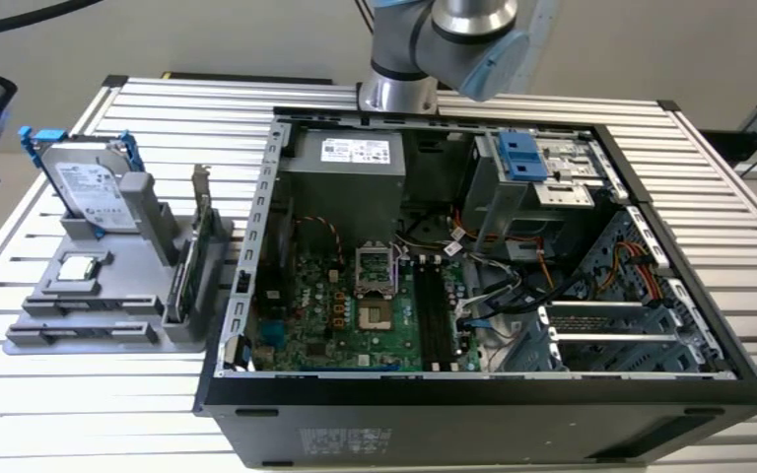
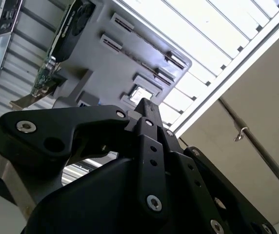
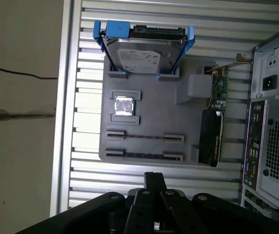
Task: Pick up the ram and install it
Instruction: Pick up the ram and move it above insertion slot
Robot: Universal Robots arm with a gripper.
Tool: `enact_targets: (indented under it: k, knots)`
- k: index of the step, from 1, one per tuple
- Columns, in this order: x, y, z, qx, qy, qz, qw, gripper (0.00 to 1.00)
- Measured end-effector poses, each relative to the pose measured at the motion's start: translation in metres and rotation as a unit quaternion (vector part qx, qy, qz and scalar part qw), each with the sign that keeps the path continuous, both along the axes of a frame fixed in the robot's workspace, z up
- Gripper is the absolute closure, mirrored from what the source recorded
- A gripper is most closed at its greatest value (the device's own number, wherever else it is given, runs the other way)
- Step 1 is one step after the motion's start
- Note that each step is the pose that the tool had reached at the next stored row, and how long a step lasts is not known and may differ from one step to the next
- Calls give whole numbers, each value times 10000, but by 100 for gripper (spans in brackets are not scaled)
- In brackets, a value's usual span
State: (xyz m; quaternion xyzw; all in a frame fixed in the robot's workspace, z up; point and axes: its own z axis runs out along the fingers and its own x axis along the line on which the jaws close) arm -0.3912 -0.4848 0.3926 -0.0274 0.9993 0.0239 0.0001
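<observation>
1. We count one black gripper [image 3: 154, 176] [image 2: 145, 103], seen in both wrist views. Its two fingers are pressed together into a single tip, with nothing between them.
2. That tip hangs over the bare slats of the silver slatted aluminium counter [image 1: 155, 108], just beside one flat grey plastic holder tray [image 3: 154, 119]. It touches nothing we can see.
3. The tray edge nearest the tip carries two long slots, each with a bracket at either end.
4. In the first wrist view the ram [image 3: 144, 137] shows as one thin dark strip, edge-on, in the slot nearer the middle of the tray. We cannot make out its colour or its chips.
5. A second thin dark strip [image 3: 144, 156] lies in the outer slot, parallel to the first and just beside it. That makes two strips in all.
6. The tray also holds one square silver processor chip [image 3: 124, 105] in a shallow frame.
7. One silver boxy hard drive with two blue rails [image 3: 142, 56] stands at the tray's far end.
8. One green expansion card with a black cooler [image 3: 213, 126] stands on edge along the tray's side nearest the computer.
9. One open black computer case [image 1: 484, 414] lies on the counter at the exterior view's right of the tray, with one green motherboard [image 1: 339, 315] inside.
10. One grey-and-blue robot arm joint [image 1: 464, 39] rises behind the case.
</observation>
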Motion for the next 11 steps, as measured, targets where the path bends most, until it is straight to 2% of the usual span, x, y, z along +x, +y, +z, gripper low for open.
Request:
enact_targets:
  k: [11]
  knots:
    - [0,-1,0,0,0,10,10000,100]
